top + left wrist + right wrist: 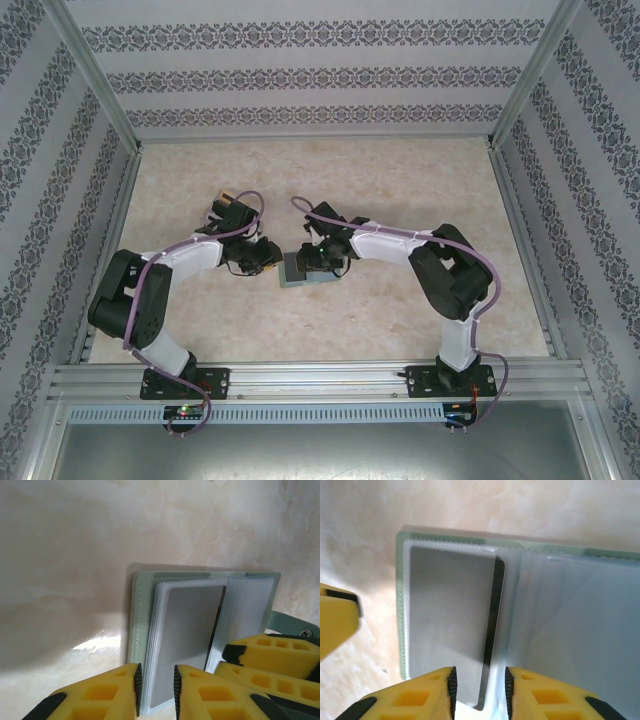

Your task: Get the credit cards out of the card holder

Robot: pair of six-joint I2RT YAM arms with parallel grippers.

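The card holder (pixel 293 270) lies open and flat at the table's middle, between both grippers. Its grey-green border (pixel 136 615) frames a stack of clear sleeves. A grey credit card (pixel 192 630) with a dark right edge sits in the top left sleeve (pixel 450 615). My left gripper (pixel 157 692) is open, its jaws straddling the near left edge of the sleeve stack. My right gripper (pixel 480 692) is open too, with the card's near corner and the centre crease between its jaws. The right panel (pixel 580 630) shows pale, seemingly empty sleeves.
The holder's strap with a snap (pixel 295 626) sticks out at its right. A small tan-edged thing (pixel 218 206) sits behind the left arm, partly hidden. Patterned walls and metal rails (pixel 300 380) enclose the beige marbled table (pixel 400 180).
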